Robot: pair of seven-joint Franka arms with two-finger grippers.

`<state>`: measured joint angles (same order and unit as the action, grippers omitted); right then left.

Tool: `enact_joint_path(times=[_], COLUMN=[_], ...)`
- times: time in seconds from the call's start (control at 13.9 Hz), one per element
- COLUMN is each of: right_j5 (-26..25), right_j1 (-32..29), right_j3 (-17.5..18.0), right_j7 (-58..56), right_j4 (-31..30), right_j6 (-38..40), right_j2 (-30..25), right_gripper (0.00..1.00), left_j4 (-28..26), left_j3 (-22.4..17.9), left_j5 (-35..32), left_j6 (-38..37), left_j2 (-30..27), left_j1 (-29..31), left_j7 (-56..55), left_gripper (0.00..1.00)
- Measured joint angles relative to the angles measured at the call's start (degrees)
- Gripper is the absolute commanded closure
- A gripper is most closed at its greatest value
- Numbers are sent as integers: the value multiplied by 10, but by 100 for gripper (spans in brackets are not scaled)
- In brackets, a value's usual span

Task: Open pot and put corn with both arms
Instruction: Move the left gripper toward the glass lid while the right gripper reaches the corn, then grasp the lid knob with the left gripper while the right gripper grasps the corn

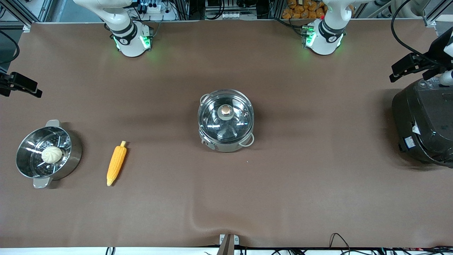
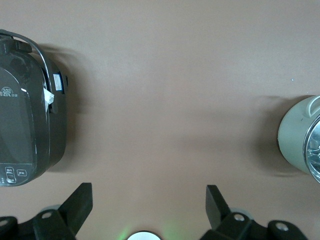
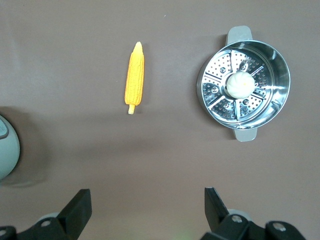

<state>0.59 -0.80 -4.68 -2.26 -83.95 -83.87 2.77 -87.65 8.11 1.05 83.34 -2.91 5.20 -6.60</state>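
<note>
The steel pot (image 1: 225, 122) stands mid-table with its glass lid (image 1: 212, 118) on and the coppery knob (image 1: 225, 111) on top. Its edge shows in the left wrist view (image 2: 300, 135) and in the right wrist view (image 3: 7, 150). The corn (image 1: 116, 164) lies on the table toward the right arm's end and also shows in the right wrist view (image 3: 135, 77). My left gripper (image 2: 149, 200) is open and empty, up over the table beside the black cooker (image 1: 410, 63). My right gripper (image 3: 147, 202) is open and empty, up over the right arm's end of the table (image 1: 21, 85).
A steel steamer basket (image 1: 72, 152) holding a white bun (image 1: 52, 154) stands beside the corn at the right arm's end; both show in the right wrist view (image 3: 272, 65). A large black electric cooker (image 1: 423, 124) stands at the left arm's end (image 2: 25, 125).
</note>
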Motion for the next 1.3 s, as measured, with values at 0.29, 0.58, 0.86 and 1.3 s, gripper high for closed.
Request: enact_joint_path(times=[0.29,0.58,0.86,1.3], right_j5=[0,-1,6,37], right_j1=[0,-3,-26,-4], right_j3=[1,-2,-3,7], right_j7=[0,21,41,44], right_j4=[-1,-6,-19,-27], right_j6=[1,23,17,-39], right_j2=[0,0,22,144], right_gripper=[0,0,0,0], left_j4=[0,0,11,92], left_j3=[3,60,134,144], left_j5=[0,0,1,0], left_j6=[-1,19,67,133], left_j2=[1,27,98,240], left_j1=[-1,-21,-67,-209], left_j7=[0,-24,-246,-530], left_gripper=[0,0,0,0])
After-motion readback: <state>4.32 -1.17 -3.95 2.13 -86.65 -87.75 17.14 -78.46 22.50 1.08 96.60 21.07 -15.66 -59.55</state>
